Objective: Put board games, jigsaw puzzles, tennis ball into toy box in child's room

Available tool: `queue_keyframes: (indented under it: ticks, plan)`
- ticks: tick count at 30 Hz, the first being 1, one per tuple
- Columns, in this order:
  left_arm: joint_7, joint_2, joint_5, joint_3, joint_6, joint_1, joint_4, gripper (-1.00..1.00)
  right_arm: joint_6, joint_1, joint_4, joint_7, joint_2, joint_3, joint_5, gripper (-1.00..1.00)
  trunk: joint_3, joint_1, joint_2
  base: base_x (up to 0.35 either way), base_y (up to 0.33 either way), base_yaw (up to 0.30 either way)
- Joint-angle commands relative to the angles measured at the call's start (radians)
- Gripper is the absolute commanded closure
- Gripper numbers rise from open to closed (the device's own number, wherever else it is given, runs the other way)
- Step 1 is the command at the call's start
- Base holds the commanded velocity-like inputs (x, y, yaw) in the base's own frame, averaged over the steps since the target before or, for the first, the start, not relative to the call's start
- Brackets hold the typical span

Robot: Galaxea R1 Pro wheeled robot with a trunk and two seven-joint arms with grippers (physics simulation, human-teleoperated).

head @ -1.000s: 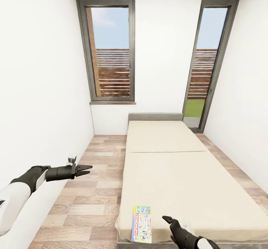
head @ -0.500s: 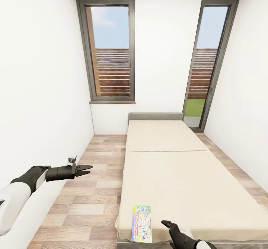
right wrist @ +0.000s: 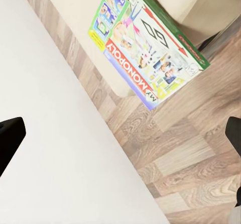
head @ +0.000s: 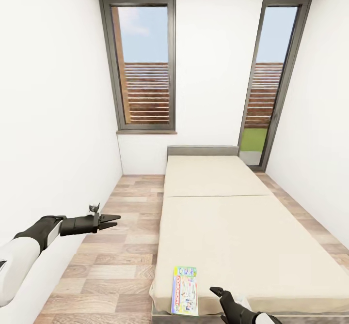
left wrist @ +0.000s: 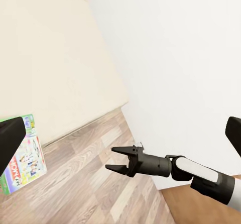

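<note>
Board game (head: pixel 184 291) lies flat at the near corner of the bed (head: pixel 232 227), overhanging its edge, just to the left of the right gripper (head: pixel 216 292), which is spread open and empty. Left gripper (head: pixel 112 221), also parted and empty, hangs well apart over the floor (head: pixel 111 266). A sound grasp likely pinches the overhanging edge.

White walls (head: pixel 58 96), two windows (head: pixel 145 62), plank floor (head: pixel 116 261)

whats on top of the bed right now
One board game, its cover reading "MY MONOPOLY", lies flat at the near left corner of the bed. The rest of the mattress that shows is bare. The right gripper covers a little of the near edge.
</note>
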Motion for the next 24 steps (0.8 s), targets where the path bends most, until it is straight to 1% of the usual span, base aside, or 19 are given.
queue_keyframes:
  ticks: [1, 15, 24]
  plan:
    - [-0.006, 0.0, -0.011, 0.008, 0.011, -0.001, 0.0, -1.0, 0.007, -0.001, 0.0, 0.001, 0.001, -0.006, -0.001, -1.0, -0.005, 0.004, -0.008, 0.0, 0.0, 0.0]
    - [-0.006, 0.0, -0.014, 0.008, 0.014, -0.001, 0.0, -1.0, 0.008, -0.001, 0.0, 0.011, -0.001, -0.006, -0.001, -1.0, -0.049, 0.058, -0.106, 0.0, 0.0, 0.0]
    - [-0.006, 0.0, -0.018, 0.008, 0.058, -0.001, -0.004, -1.0, 0.009, -0.001, 0.0, 0.012, -0.002, -0.006, -0.001, -1.0, -0.077, 0.092, -0.169, 0.0, 0.0, 0.0]
